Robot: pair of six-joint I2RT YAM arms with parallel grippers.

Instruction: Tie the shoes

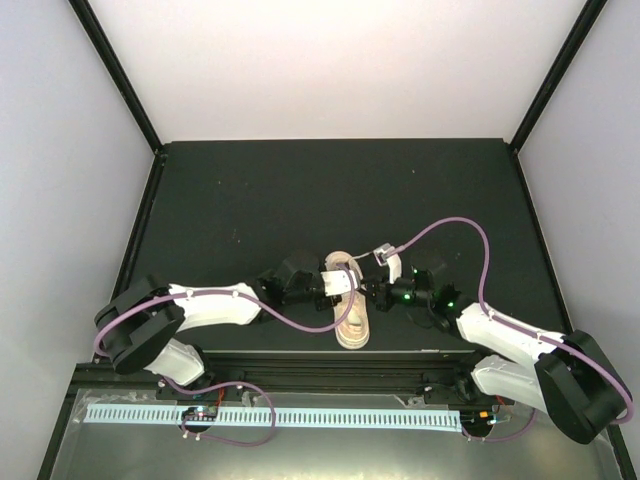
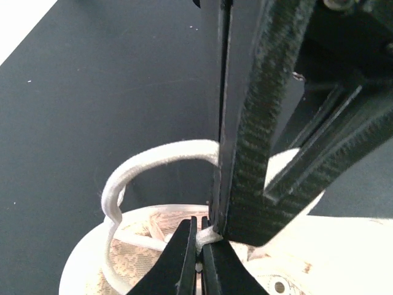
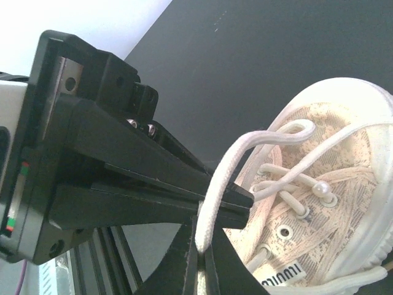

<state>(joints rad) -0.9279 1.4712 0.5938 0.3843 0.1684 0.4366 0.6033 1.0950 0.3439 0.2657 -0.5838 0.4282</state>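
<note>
My left gripper (image 2: 198, 246) and right gripper (image 3: 199, 258) both pinch the lace (image 2: 153, 153) over the shoe (image 3: 331, 203). Lace looped, no knot seen; crossing and tightening remain.

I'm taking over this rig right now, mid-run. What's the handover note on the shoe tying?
Left gripper: shut on the lace, just above the shoe.
Right gripper: shut on the lace too, close against the left one.
Shoe: on the table, near its front edge.
Done: lace gripped by both.
Left: no bow seen yet; form and tighten it.
</note>
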